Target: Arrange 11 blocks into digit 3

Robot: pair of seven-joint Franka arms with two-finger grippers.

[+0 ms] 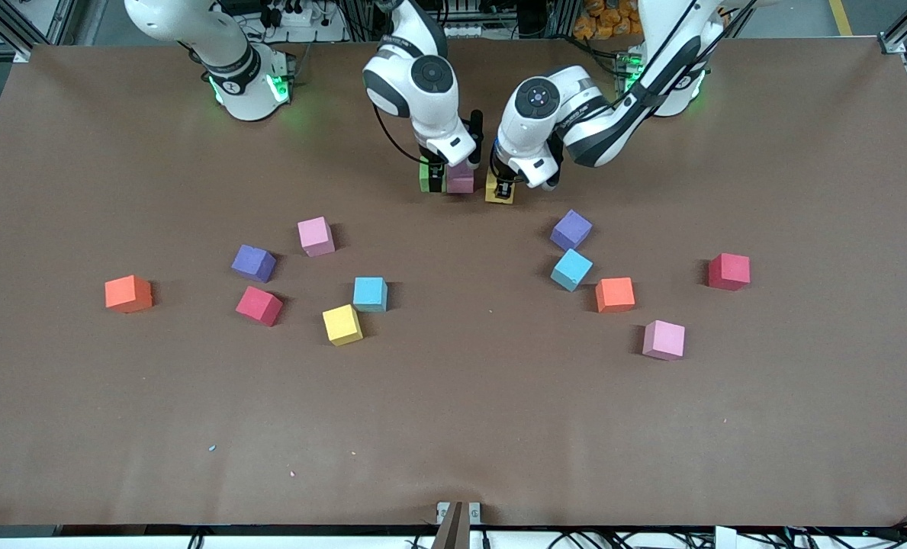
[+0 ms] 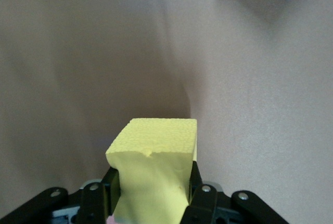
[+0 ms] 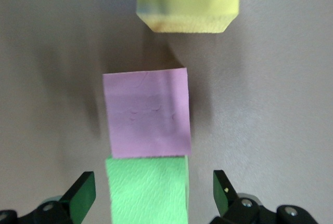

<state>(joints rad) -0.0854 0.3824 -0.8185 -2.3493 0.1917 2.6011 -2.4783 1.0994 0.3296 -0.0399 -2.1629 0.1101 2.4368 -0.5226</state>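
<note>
Left pincer (image 1: 504, 191) is clamped on a yellow block (image 1: 499, 188), its fingers (image 2: 200, 195) pressing two facing sides of the cube, low over the bench (image 1: 453, 396) near the robots' bases. Right pincer (image 1: 445, 179) stands with its jaws spread wide over a green block (image 1: 426, 177) and a pink block (image 1: 461, 180); in the right wrist view its fingertips (image 3: 83, 193) flank the green cube without touching it. Green and pink sit touching in a short row, and the held yellow cube is just beside the pink one toward the left arm's end, with a small gap showing between them.

All other cubes lie loose, nearer the front camera. Toward the right arm's end: a second pink block (image 1: 316, 235), a purple block (image 1: 253, 263), an orange block (image 1: 128, 293), a red block (image 1: 259, 305), a light blue block (image 1: 370, 293) and a second yellow block (image 1: 342, 325) just beside it. Toward the left arm's end: another purple block (image 1: 571, 229) with another light blue block (image 1: 571, 269) just beside it, another orange block (image 1: 615, 294), another red block (image 1: 728, 271), and a third pink block (image 1: 664, 339), nearest the camera of that group.
</note>
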